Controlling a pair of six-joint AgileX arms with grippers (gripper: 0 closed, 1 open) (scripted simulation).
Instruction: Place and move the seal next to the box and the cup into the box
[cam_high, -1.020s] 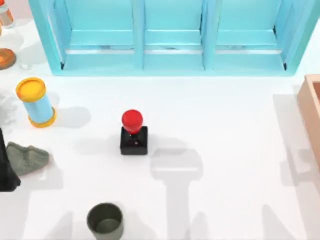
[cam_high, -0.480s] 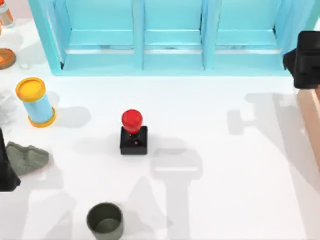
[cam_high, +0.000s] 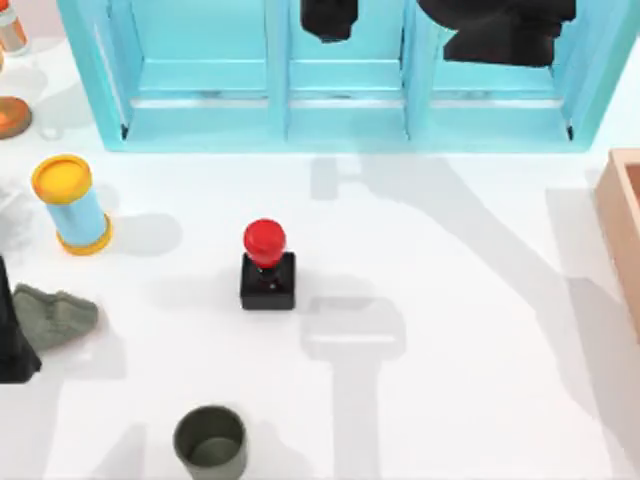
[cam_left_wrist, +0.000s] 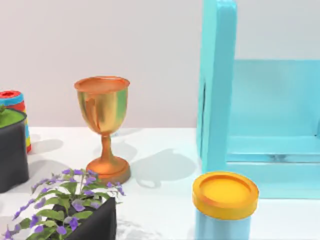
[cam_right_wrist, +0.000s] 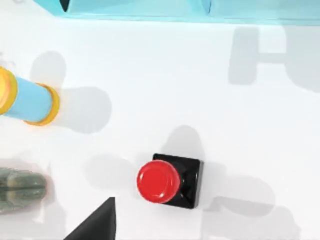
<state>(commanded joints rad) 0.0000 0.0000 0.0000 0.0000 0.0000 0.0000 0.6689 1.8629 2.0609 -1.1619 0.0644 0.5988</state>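
Observation:
The seal (cam_high: 266, 262), a red knob on a black square block, stands upright in the middle of the table; the right wrist view looks down on the seal (cam_right_wrist: 161, 181). The olive-green cup (cam_high: 211, 441) stands upright near the front edge, left of centre. A tan edge of the box (cam_high: 622, 230) shows at the far right. My right arm (cam_high: 500, 25) hangs high over the cabinet at the back, its gripper (cam_high: 330, 18) well behind the seal and touching nothing. My left arm (cam_high: 12, 335) rests at the left edge.
A large turquoise cabinet (cam_high: 340, 80) spans the back. A light-blue cylinder with a yellow lid (cam_high: 72, 205) and a grey-green crumpled lump (cam_high: 55, 315) sit at the left. An orange goblet (cam_left_wrist: 102, 125) and a potted purple plant (cam_left_wrist: 75, 210) stand beyond it.
My right arm came in from the right edge and swung to the back centre over the cabinet; its shadow moved with it. Seal, cup and left arm stayed put.

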